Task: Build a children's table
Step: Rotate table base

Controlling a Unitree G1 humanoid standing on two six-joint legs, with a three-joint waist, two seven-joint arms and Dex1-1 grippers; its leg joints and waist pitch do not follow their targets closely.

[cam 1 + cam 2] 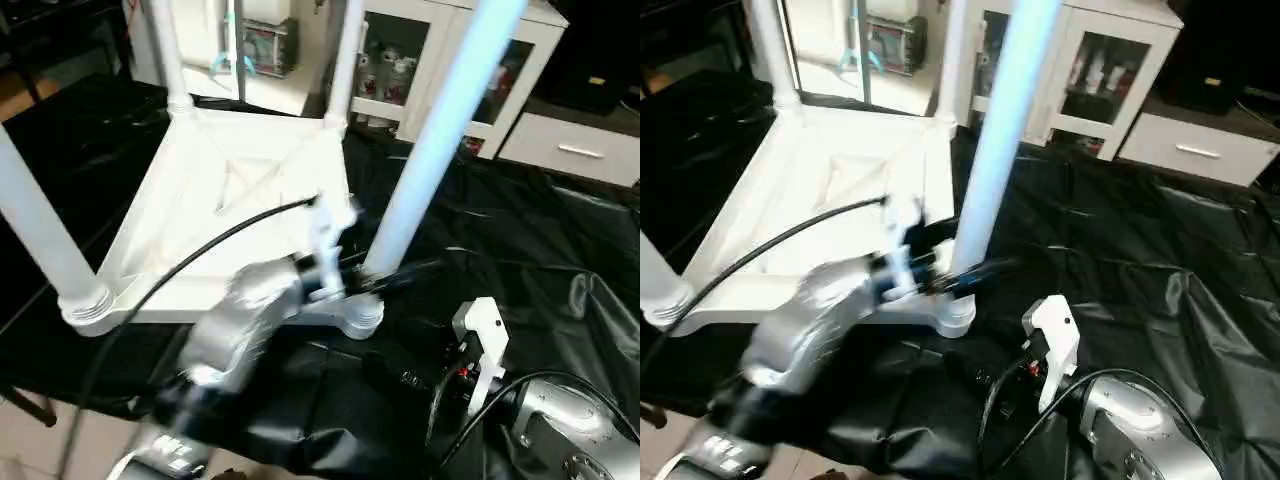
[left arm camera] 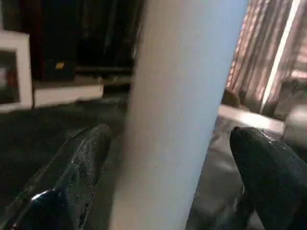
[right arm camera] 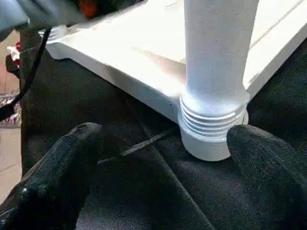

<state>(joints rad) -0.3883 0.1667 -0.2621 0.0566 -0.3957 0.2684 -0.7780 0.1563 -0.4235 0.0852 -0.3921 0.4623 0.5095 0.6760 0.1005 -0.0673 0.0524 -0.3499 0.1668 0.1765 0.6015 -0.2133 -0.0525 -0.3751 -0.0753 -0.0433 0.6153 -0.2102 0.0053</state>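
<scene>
The children's table point(image 1: 225, 215) is seen upside down on a black sheet point(image 1: 520, 250), ribbed X-braced underside facing up. All four tapered white legs are seated in the round corner sockets and stand upright: near-right leg point(image 1: 440, 125), near-left leg point(image 1: 40, 235), far-left leg point(image 1: 168, 50), far-right leg point(image 1: 345, 60). The threaded collar of the near-right leg is seen in its socket point(image 3: 213, 129), resting on the sheet at the table top's corner.

The left gripper point(image 1: 385, 275) is placed at the base of the near-right leg, just above the socket. In the left wrist view its two black fingers point(image 2: 72, 172) are spread wide on either side of the leg point(image 2: 177, 110); a gap shows on each side, so the leg is straddled and not clamped. A black cable point(image 1: 200, 250) is run across the table underside to the left wrist.

The right gripper point(image 3: 158, 182) is held low over the sheet, near and just to the right of the same socket. Its fingers point(image 3: 268, 167) are spread wide and nothing is held between them. The silver right forearm point(image 1: 560, 430) with a white bracket point(image 1: 485, 340) is seen at near right.

A white glass-door cabinet point(image 1: 450, 70) with bottles inside is seen at far right, beyond the sheet, with a white drawer unit point(image 1: 575, 150) beside it.
</scene>
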